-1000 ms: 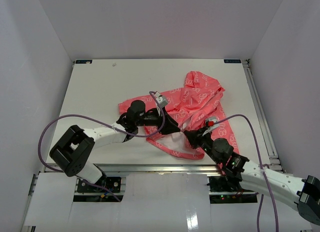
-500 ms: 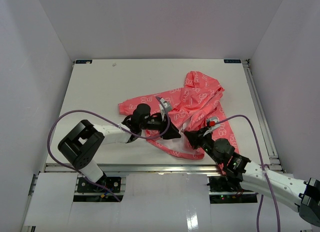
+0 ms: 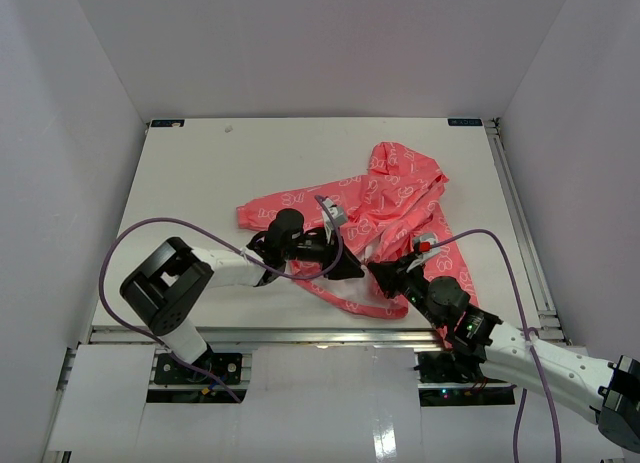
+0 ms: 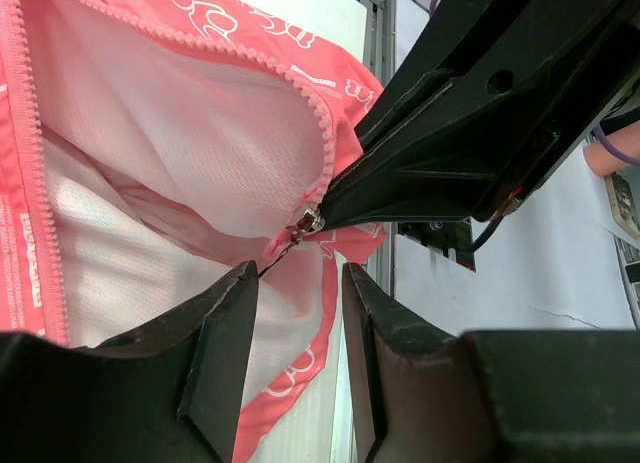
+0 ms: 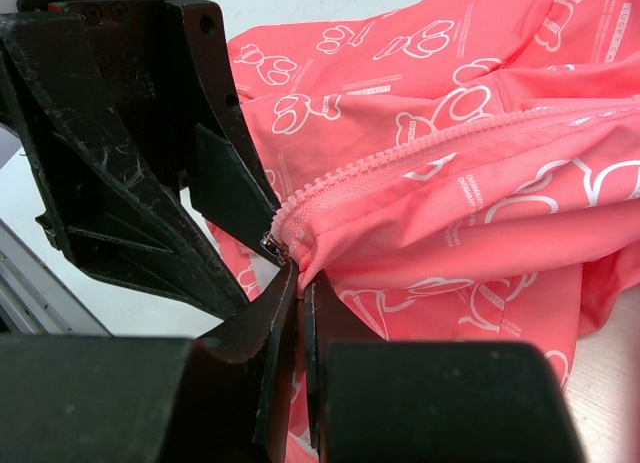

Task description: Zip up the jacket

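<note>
The coral-pink jacket (image 3: 395, 198) lies crumpled right of the table's middle, its white lining (image 4: 190, 153) showing where the front is open. My right gripper (image 5: 300, 279) is shut on the jacket's fabric at the bottom end of the zipper, just below the metal zipper slider (image 5: 272, 245). My left gripper (image 4: 297, 275) is open, with its fingertips just short of the slider (image 4: 305, 220) and the white lining, pink hem and white table showing behind the gap. In the top view the left gripper (image 3: 350, 268) and the right gripper (image 3: 380, 273) meet tip to tip at the jacket's near edge.
White side walls enclose the white table (image 3: 200, 173). A metal rail (image 3: 300, 335) runs along its near edge and another rail (image 3: 520, 213) along its right side. Purple cables (image 3: 130, 245) loop off both arms.
My left gripper has moved down to the right gripper's tips, and its jaws have narrowed a little. The right gripper has kept its grip and place.
</note>
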### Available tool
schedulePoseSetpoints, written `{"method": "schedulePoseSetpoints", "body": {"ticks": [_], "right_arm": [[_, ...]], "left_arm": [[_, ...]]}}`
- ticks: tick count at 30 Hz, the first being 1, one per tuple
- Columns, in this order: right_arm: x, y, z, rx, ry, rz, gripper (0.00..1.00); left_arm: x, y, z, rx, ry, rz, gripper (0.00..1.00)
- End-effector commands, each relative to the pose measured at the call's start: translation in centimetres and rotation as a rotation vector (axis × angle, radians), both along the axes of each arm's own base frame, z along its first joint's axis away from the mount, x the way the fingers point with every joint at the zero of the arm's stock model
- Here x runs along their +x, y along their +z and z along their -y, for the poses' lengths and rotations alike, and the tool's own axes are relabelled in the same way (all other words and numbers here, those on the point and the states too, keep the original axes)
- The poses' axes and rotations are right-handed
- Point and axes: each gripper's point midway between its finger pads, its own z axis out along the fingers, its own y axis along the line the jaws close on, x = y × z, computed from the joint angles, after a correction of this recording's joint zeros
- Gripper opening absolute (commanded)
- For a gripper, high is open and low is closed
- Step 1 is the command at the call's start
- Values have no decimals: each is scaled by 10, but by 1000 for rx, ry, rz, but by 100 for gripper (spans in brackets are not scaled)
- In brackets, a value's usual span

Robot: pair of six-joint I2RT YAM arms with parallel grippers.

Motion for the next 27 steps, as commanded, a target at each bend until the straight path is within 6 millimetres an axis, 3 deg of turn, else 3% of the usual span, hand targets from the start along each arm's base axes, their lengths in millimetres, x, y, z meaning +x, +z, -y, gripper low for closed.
{"method": "schedulePoseSetpoints", "body": {"ticks": [1, 11, 24, 27], "right_arm": [[1, 40, -7, 102, 17, 53, 8], [-1, 45, -7, 120, 22, 57, 8], [-2, 56, -3, 127, 15, 63, 8], [-4, 52, -4, 101, 26, 47, 8]], "left_arm": [[0, 9, 5, -34, -21, 31, 43], [4, 7, 7, -19, -8, 13, 2], [15, -6, 1, 49, 86, 1, 0], [20, -1, -3, 63, 126, 23, 0]]}}
